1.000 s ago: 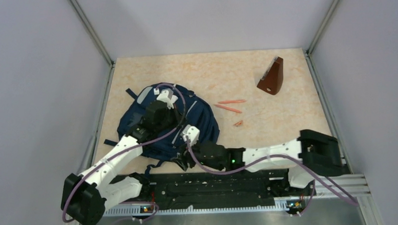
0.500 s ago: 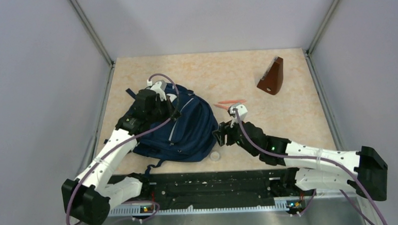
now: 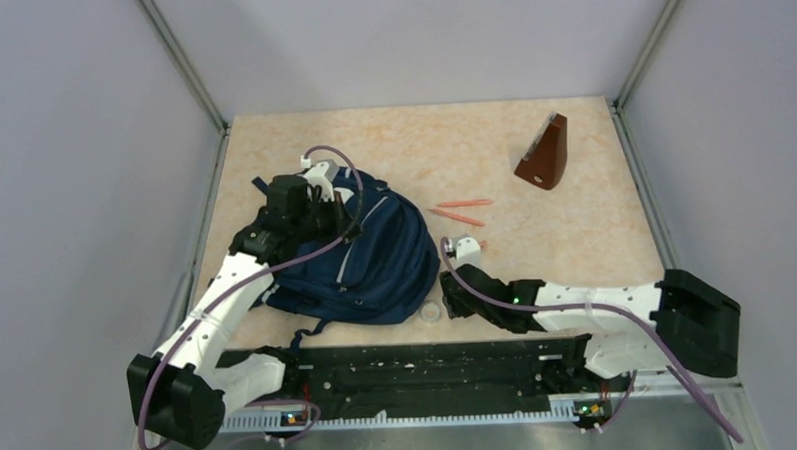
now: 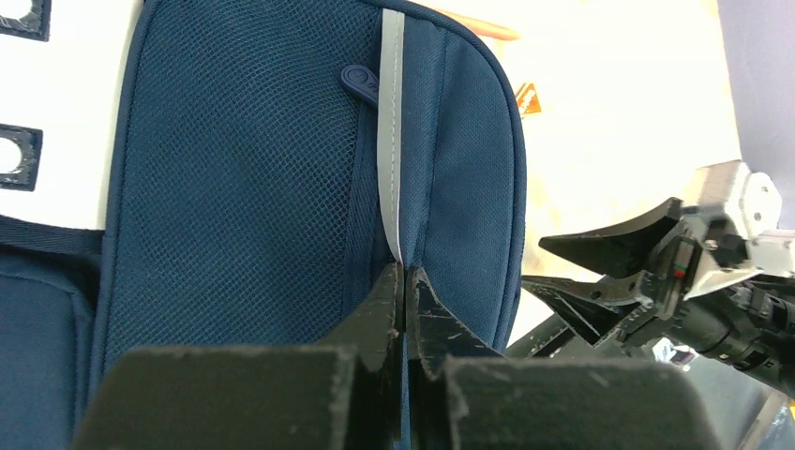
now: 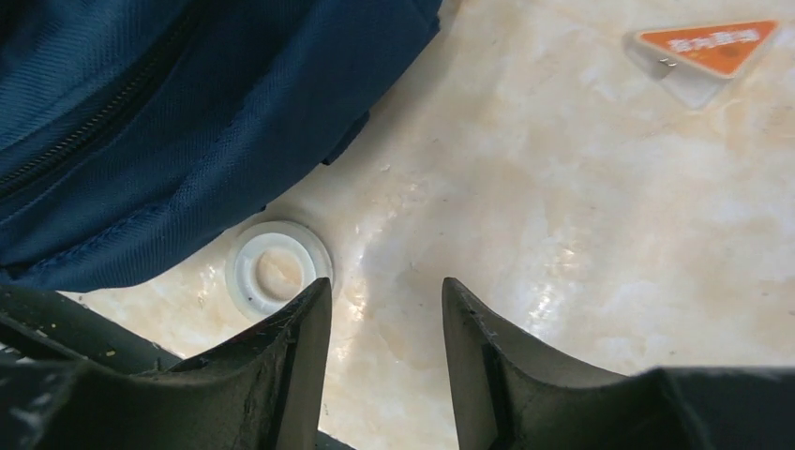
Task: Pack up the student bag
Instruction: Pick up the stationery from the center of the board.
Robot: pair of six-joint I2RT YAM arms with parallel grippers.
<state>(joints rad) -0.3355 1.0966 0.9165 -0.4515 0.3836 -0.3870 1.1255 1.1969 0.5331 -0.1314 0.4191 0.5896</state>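
The student bag, a navy backpack with a grey-white stripe, lies on the left half of the table and fills the left wrist view. My left gripper is over the middle of the bag, shut on a fold of its fabric by the stripe. My right gripper is open and empty, low over the table just right of the bag's near corner. A small white tape ring lies beside the bag, just left of my right gripper's left finger.
Two orange pencils and a small orange triangular piece lie right of the bag; the piece also shows in the right wrist view. A brown wedge-shaped object stands at the back right. Walls enclose the table.
My right gripper swung from the bag's near edge out to its right side, then dropped back toward the tape ring. My left gripper pulled the bag's fabric up a little.
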